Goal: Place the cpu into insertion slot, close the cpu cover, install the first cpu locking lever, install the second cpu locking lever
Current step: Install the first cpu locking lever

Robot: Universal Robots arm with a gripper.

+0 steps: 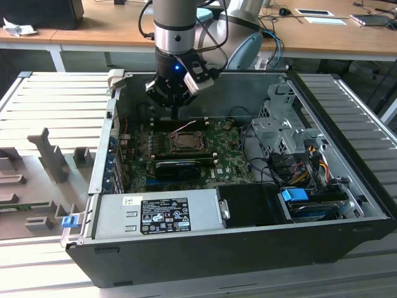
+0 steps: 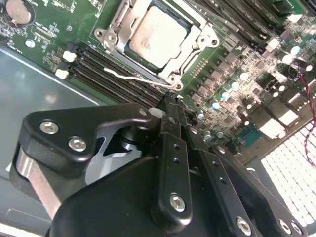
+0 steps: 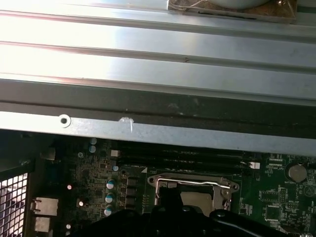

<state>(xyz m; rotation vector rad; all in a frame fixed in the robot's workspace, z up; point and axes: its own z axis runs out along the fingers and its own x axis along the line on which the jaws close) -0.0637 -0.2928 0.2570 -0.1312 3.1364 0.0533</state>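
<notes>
— So, where does the cpu (image 2: 158, 32) sit, and which way does it face?
— Flat in its socket (image 1: 185, 141) on the motherboard (image 1: 229, 158), pale metal top upward. It is square, so no side is longer; its edges run in line with the socket. The cpu cover (image 2: 118, 24) lies down around it, framing the top through its window.
— And the gripper (image 2: 170, 106)?
— It hangs just beside the socket, above the black memory slots (image 2: 111, 74), its fingers (image 2: 173, 148) drawn narrow together with nothing seen between them. A thin wire lever (image 2: 133, 78) stands raised from the socket's corner, slanting across those slots, near the fingertips.
— What crowds the place?
— The open computer case (image 1: 217, 254) walls it in: a power supply (image 1: 155, 214) toward the camera in the exterior view, a drive cage (image 1: 279, 124) and cables (image 1: 313, 155) at the exterior view's right.
— And the room?
— The case rests on a ribbed metal table (image 1: 56, 93); wooden desks (image 1: 93, 28) stand behind.
</notes>
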